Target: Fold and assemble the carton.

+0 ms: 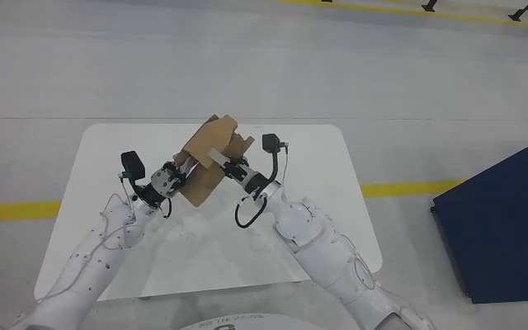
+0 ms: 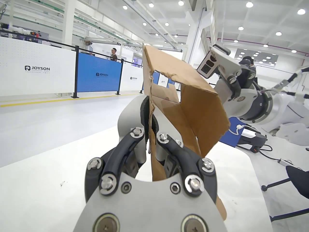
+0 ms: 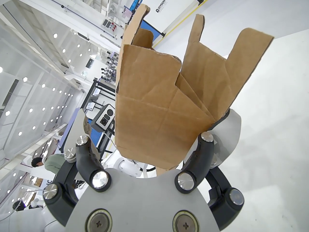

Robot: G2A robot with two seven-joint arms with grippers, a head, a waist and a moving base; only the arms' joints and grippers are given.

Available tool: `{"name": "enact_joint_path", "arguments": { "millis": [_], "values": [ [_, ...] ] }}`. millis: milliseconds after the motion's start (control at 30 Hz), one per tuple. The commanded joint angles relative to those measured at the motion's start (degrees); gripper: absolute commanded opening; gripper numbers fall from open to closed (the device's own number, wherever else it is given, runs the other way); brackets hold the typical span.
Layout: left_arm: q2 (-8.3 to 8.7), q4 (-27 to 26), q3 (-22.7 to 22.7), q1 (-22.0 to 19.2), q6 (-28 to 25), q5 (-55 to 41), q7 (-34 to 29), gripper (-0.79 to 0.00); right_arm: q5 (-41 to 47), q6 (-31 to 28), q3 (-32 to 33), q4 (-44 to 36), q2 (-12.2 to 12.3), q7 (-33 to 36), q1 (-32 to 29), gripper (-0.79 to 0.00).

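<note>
A brown cardboard carton (image 1: 208,153), partly folded with loose flaps, hangs tilted above the middle of the white table (image 1: 313,173). My left gripper (image 1: 181,172) holds it from the left side. In the left wrist view that gripper (image 2: 150,131) is shut on a thin edge panel of the carton (image 2: 193,102). My right gripper (image 1: 228,165) is at the carton's right side. In the right wrist view it (image 3: 157,121) stands open around the carton (image 3: 154,102); one finger (image 3: 228,119) touches the flaps, the other finger (image 3: 84,124) is apart from the panel.
The table has bare room in front of the arms and to both sides. A dark blue block (image 1: 495,223) stands on the floor off the table's right. A yellow floor line (image 1: 412,188) runs behind the table.
</note>
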Motion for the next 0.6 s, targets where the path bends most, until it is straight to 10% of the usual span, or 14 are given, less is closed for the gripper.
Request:
{"name": "enact_joint_path", "arguments": {
  "millis": [0, 300, 500, 567],
  "values": [
    [-0.05, 0.27, 0.14, -0.18, -0.04, 0.21, 0.10, -0.785, 0.01, 0.09, 0.06, 0.02, -0.08, 0.10, 0.04, 0.000],
    [-0.10, 0.74, 0.28, -0.50, -0.35, 0.68, 0.85, -0.785, -0.15, 0.57, 0.23, 0.18, -0.39, 0.40, 0.17, -0.305],
    [0.00, 0.75, 0.13, -0.49, -0.32, 1.38, 1.59, -0.785, -0.28, 0.80, 0.29, 0.30, -0.59, 0.69, 0.29, -0.357],
    [0.05, 0.74, 0.09, -0.45, -0.31, 1.68, 1.83, -0.610, -0.34, 0.79, 0.32, 0.33, -0.67, 0.74, 0.28, -0.357]
  ]
}}
